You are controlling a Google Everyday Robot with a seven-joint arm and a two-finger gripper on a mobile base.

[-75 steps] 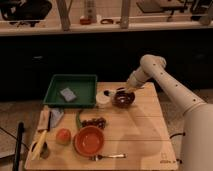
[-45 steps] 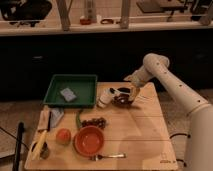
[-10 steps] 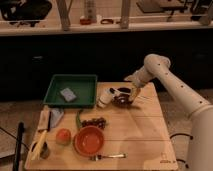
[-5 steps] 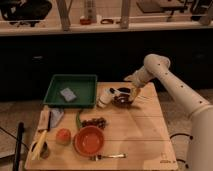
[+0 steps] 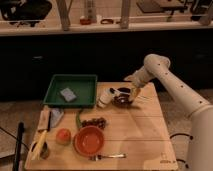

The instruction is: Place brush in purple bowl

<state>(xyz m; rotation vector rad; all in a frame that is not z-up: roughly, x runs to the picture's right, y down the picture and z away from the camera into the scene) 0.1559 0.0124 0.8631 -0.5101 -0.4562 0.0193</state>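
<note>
The purple bowl stands on the wooden table near its far edge, dark and glossy. The brush, a stubby white cylinder, lies with its head just to the left of the bowl and its thin handle across the bowl's top; the head is outside the bowl. My gripper hangs at the end of the white arm, close to the right rim of the bowl and low over the table. It holds nothing that I can see. What lies inside the bowl is too dark to tell.
A green tray with a grey sponge stands at the back left. An orange-red bowl, a fork, an orange fruit, dark grapes and a yellow-handled tool fill the front left.
Over the first seconds the gripper moved from above the purple bowl a little to its right side. In the last second nothing has moved. The brush has tilted and its handle now rests across the bowl.
</note>
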